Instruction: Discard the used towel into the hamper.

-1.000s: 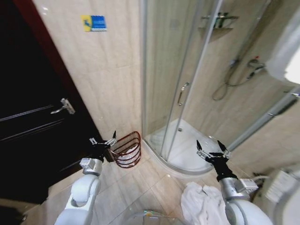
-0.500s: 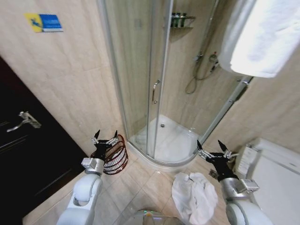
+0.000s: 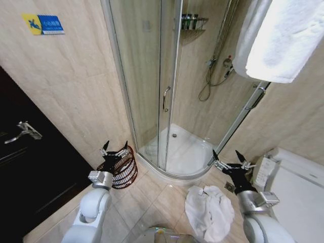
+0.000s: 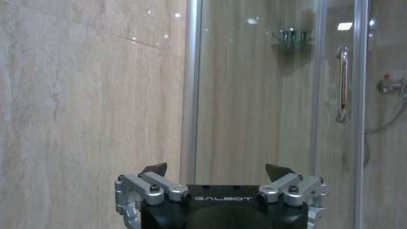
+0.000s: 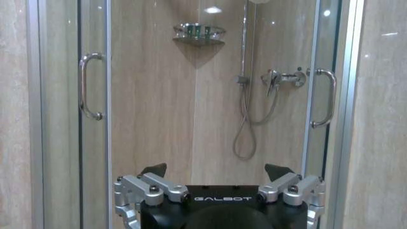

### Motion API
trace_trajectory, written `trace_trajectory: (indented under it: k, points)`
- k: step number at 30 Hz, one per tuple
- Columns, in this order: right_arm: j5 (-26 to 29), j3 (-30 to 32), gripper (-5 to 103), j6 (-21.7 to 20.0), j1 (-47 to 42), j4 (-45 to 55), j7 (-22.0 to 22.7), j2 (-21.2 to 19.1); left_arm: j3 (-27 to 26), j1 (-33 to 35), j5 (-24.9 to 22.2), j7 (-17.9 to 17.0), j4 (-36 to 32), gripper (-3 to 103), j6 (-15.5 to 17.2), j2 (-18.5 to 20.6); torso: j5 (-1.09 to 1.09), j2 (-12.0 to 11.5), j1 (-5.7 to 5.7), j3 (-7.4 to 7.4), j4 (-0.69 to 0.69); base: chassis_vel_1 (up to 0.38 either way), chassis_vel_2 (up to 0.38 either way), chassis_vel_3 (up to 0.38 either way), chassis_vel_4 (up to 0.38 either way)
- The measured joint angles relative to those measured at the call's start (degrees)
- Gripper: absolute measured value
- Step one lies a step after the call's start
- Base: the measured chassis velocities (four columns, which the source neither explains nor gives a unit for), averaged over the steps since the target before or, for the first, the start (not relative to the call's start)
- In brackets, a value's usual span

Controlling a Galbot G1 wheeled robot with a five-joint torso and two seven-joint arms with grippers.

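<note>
A crumpled white used towel (image 3: 210, 212) lies on the tiled floor at the lower right of the head view, just below my right gripper (image 3: 226, 155), which is held up, open and empty. The hamper (image 3: 123, 169), a small round reddish-brown wire basket, stands on the floor by the wall left of the shower stall. My left gripper (image 3: 115, 147) is raised in front of it, also open and empty. In the wrist views each gripper, left (image 4: 216, 170) and right (image 5: 216, 170), points at the shower glass with its fingers spread.
A curved glass shower stall (image 3: 167, 101) fills the middle, its raised white base (image 3: 182, 152) between hamper and towel. A dark door (image 3: 30, 167) is at the left. A white toilet (image 3: 298, 187) stands at the right, and a clean white towel (image 3: 283, 35) hangs above.
The whole head view has swung to the right: the door and hamper slid left, and the toilet and hanging towel came into sight. Both grippers stay raised and open.
</note>
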Motion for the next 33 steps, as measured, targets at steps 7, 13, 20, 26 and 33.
trace_trajectory:
  k: [7,13,20,26,33]
  points:
    - [0.1,0.2,100,0.4,0.0,-0.2,0.1,0.0,-0.4,-0.4,-0.6,0.0,-0.1,100,0.3,0.0,0.0,0.0,0.0,0.0,0.0,0.0,0.0,0.0,0.0]
    - [0.0,0.3,100,0.4,-0.1,-0.3,0.3,0.1,-0.7,-1.0,-1.9,0.3,-0.5,100,0.8,-0.2,0.0,0.0,0.0,0.0,0.0,0.0,0.0,0.0,0.0]
    - [0.1,0.4,100,0.4,-0.1,-0.3,0.3,0.1,-0.8,-1.1,-2.1,0.2,-0.8,100,1.0,-0.1,0.0,0.6,0.3,0.3,0.01,0.0,0.0,0.0,0.0]
    - [0.1,0.3,100,0.8,-0.1,-0.3,0.2,0.1,-0.9,-0.9,-1.9,0.6,-0.8,100,1.0,-0.1,0.0,1.5,0.67,0.77,0.01,0.0,0.0,0.0,0.0]
    - [0.1,0.7,100,1.6,-0.4,-0.3,0.2,0.1,-0.7,-0.6,-1.8,1.1,-0.7,100,0.8,-0.1,0.0,2.2,1.0,1.16,0.01,0.0,0.0,0.0,0.0]
